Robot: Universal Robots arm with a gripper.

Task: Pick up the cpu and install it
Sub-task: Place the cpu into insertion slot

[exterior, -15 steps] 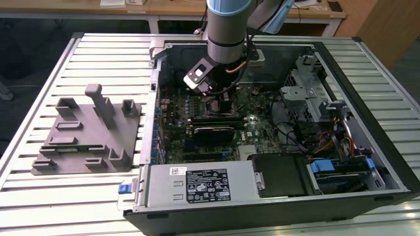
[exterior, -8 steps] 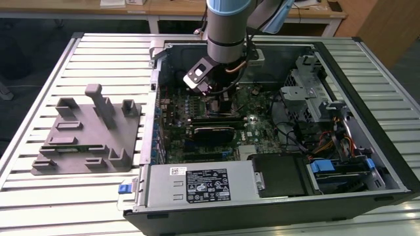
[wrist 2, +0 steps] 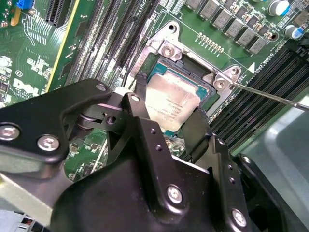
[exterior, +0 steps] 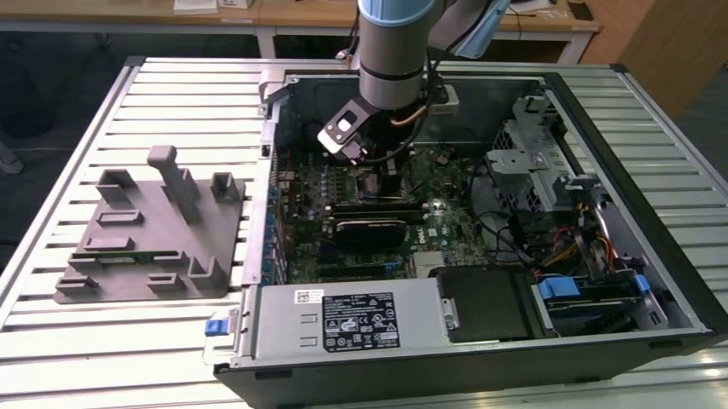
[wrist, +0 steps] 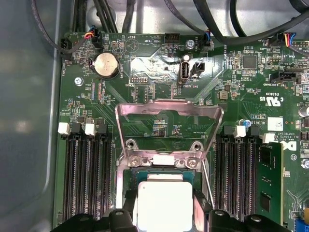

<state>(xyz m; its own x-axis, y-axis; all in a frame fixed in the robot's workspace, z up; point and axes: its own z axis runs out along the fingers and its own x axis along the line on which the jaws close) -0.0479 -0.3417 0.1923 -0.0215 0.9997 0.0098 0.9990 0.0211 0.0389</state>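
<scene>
Silver cpu (wrist 2: 171, 104) flat, metal top up

Open socket lid (wrist: 145, 108) stands just beside cpu (wrist: 164, 205); RAM slots (wrist: 87, 179) flank it; case wall (wrist: 29, 121) near; cables (wrist: 104, 12) beyond lid.

This looks like a robotics lab or workshop. An open desktop computer case (exterior: 478, 256) lies on a slatted aluminium table (exterior: 114, 341), with a grey fixture tray (exterior: 153, 239) at its nine o'clock. A robot arm (exterior: 393, 43) reaches in, and wooden desks (exterior: 296, 13) strewn with cables stand at twelve o'clock.
</scene>
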